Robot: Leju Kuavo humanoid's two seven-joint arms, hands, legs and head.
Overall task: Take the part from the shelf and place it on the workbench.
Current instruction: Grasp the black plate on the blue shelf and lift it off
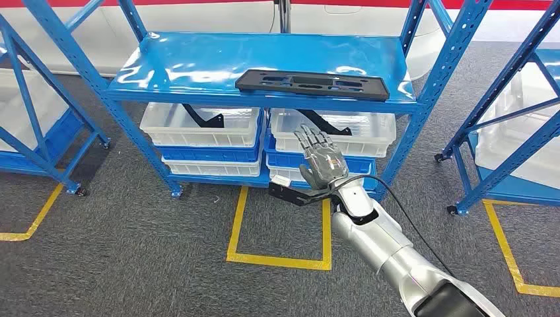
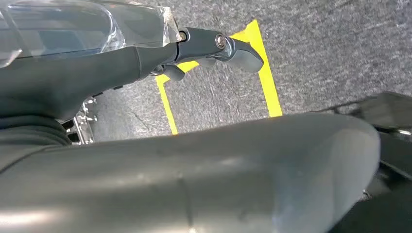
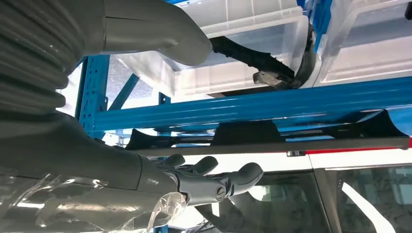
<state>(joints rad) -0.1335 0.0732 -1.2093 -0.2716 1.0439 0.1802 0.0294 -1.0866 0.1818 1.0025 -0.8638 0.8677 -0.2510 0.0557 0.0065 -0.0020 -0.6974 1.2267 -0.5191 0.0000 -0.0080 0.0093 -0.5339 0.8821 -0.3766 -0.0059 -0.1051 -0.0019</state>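
We see the flat black part (image 1: 312, 84) lying on the blue shelf (image 1: 198, 66), above our right hand (image 1: 321, 162). The fingers (image 1: 310, 140) are apart, holding nothing, reaching up below the shelf edge.

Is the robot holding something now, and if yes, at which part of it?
Nothing is held. The right hand is open below the shelf, apart from the black part; the left hand holds nothing.
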